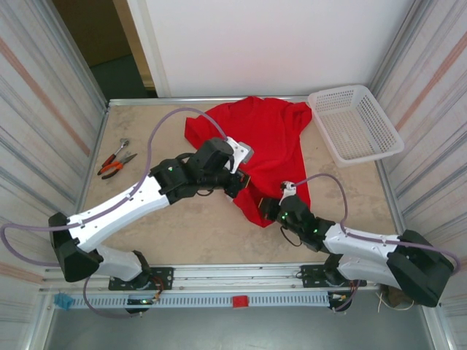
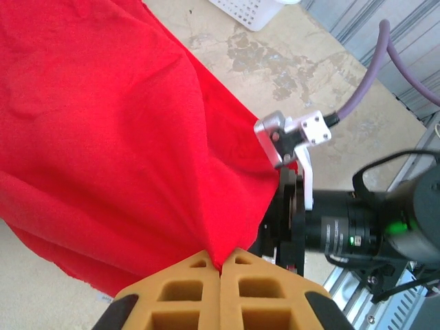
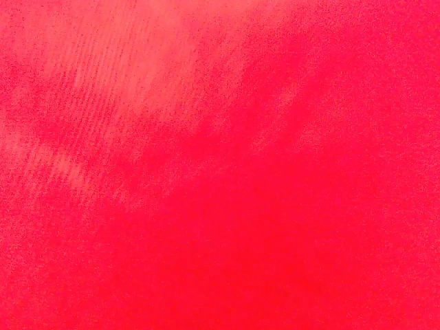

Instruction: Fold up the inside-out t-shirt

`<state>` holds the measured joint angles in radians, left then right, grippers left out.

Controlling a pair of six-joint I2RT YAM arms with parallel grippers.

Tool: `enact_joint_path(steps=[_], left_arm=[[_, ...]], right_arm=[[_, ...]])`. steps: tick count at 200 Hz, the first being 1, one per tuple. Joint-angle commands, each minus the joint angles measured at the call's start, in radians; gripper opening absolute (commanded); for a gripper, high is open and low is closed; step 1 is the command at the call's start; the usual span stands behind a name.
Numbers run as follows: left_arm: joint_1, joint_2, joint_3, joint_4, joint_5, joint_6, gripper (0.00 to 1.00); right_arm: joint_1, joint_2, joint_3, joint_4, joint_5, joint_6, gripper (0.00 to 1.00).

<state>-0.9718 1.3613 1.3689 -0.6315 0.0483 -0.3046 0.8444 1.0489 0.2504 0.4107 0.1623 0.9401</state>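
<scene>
The red t-shirt (image 1: 266,138) lies crumpled on the middle and far part of the table, and no print shows on it. My left gripper (image 1: 246,188) is over its near edge. In the left wrist view the tan fingertips of the left gripper (image 2: 220,265) are shut on a pinch of the t-shirt (image 2: 117,144), which rises into a peak. My right gripper (image 1: 268,209) points into the shirt's near hem, its fingers buried in cloth. In the right wrist view the t-shirt (image 3: 220,165) lies against the lens and hides the fingers.
A white mesh basket (image 1: 355,124) stands at the back right, close to the shirt's sleeve. Red-handled pliers (image 1: 115,159) lie at the left edge. The two wrists are close together, with the right arm's wrist (image 2: 344,230) just beside my left fingers.
</scene>
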Motion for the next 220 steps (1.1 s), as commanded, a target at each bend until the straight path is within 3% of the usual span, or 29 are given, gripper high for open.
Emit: enact_joint_path(steps=[1, 23, 63, 98, 165, 220], left_arm=[[-0.002, -0.018, -0.003, 0.026, 0.052, 0.027, 0.0], [-0.002, 0.006, 0.021, 0.032, 0.074, 0.019, 0.0], [0.001, 0.075, 0.092, 0.012, 0.054, -0.033, 0.0], [0.005, 0.089, 0.107, 0.018, 0.051, -0.046, 0.0], [0.004, 0.048, 0.097, 0.019, 0.08, -0.014, 0.0], [0.008, -0.033, 0.034, 0.005, 0.082, 0.031, 0.0]], right_arm=[[-0.026, -0.013, 0.003, -0.036, -0.031, -0.04, 0.0], [0.009, 0.031, 0.032, -0.005, -0.059, -0.075, 0.0], [0.211, 0.044, 0.071, -0.016, 0.074, -0.201, 0.0], [0.301, 0.063, 0.095, -0.056, 0.123, -0.244, 0.0], [0.221, 0.193, 0.152, -0.054, 0.022, -0.254, 0.0], [0.05, 0.085, 0.135, -0.104, -0.096, -0.271, 0.0]])
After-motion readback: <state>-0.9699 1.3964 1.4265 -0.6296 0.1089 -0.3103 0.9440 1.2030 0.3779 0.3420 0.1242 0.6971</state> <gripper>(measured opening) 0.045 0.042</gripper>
